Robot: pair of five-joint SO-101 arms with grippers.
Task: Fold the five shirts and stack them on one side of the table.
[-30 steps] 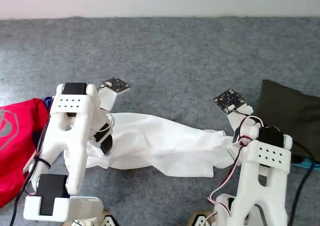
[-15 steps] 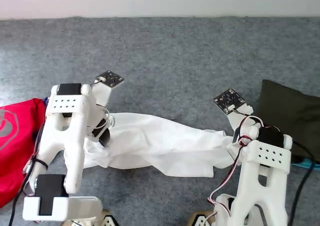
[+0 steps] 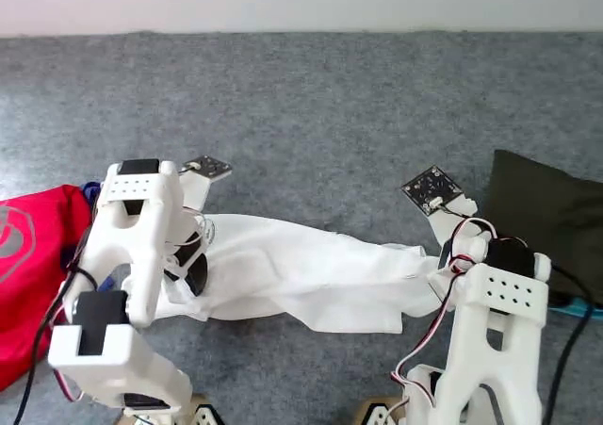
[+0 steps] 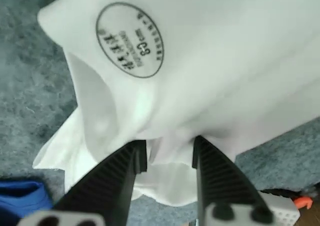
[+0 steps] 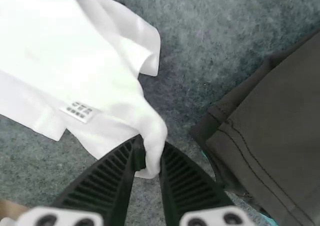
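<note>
1. Rumpled white cloth shirt [image 3: 301, 269] spans the fuzzy grey table [image 3: 330, 105] between the arms.
2. Left wrist view: left gripper [image 4: 169, 148] sits part open around bunched fabric near its round printed label [image 4: 130, 39].
3. Ribbed right gripper [image 5: 149, 158] nips a soft fold beside a dark folded shirt [image 5: 270, 121].

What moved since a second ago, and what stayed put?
The left arm shifted. Its left gripper, part open at the stretched-out white cloth shirt, nudged away from its base, then drew back, bunching that end of the shirt slightly. Nothing was let go. The right gripper stayed pinched on the shirt's other end. The red cloth shirt and the dark olive folded shirt did not move.
</note>
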